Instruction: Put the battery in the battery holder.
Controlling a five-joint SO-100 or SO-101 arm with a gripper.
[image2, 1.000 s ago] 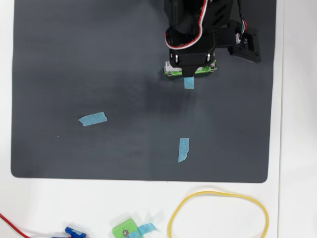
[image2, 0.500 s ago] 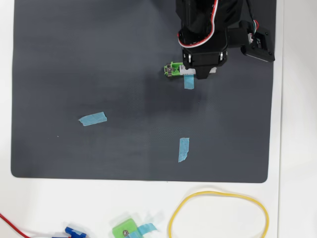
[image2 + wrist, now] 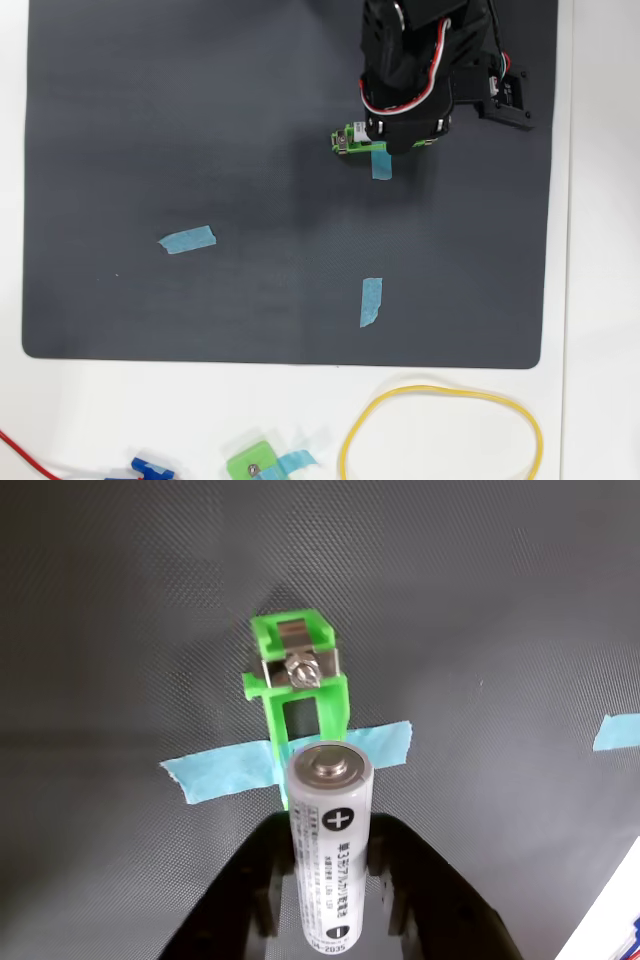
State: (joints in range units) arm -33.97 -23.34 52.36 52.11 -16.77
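In the wrist view my gripper (image 3: pixel 330 890) is shut on the battery (image 3: pixel 328 840), a white cylinder with its plus end pointing away from me. It hangs just above the near part of the green battery holder (image 3: pixel 296 685), which is taped to the dark mat by a blue strip (image 3: pixel 230 770). The holder's far metal contact and screw show; its near end is hidden behind the battery. In the overhead view the arm covers most of the holder (image 3: pixel 350 139); only its two ends and the tape (image 3: pixel 380 162) show. Most of the battery is hidden there.
Two loose blue tape strips (image 3: pixel 187 239) (image 3: pixel 371 301) lie on the dark mat (image 3: pixel 150 120). Off the mat at the bottom are a yellow cable loop (image 3: pixel 440 432), a squarish green block (image 3: pixel 252 463) with blue tape, a blue part and a red wire.
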